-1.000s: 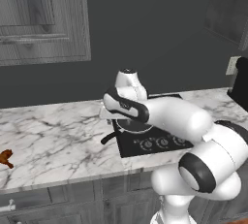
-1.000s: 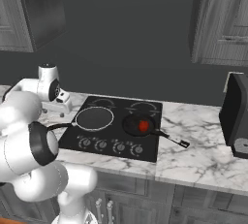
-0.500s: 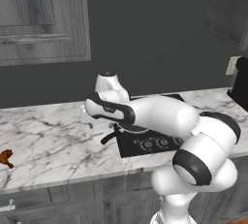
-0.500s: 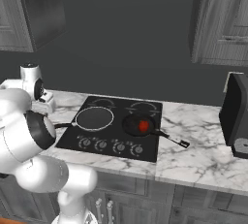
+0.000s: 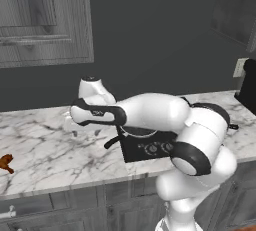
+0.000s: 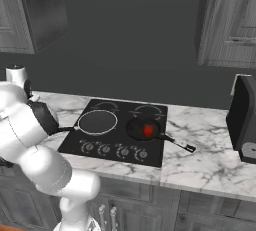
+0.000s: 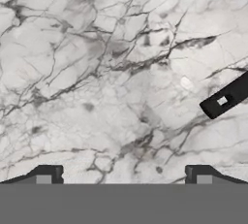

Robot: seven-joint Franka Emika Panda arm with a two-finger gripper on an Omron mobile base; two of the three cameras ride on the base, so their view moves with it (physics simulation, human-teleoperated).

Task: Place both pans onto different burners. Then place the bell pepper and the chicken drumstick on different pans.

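The marble tabletop runs under dark cabinets, with the black cooktop set into it. Over the last second the arm has swung left, away from the cooktop and out over bare marble, and the gripper now looks straight down on the veined stone with its fingers spread wide and nothing between them. Both pans sit on separate burners: the pale-rimmed pan on the left ring is bare, and the other pan holds the pepper. So, judging by the layout, only the drumstick remains, lying at the far left of the tabletop, well apart from the hand (the swing looks aimed at it). In the hand view a black handle tip cuts in at the right edge; the rest of that pan is out of frame. From the left base view the arm covers most of the cooktop, and the drumstick is partly cut by the picture's edge, so its lie is hard to read.
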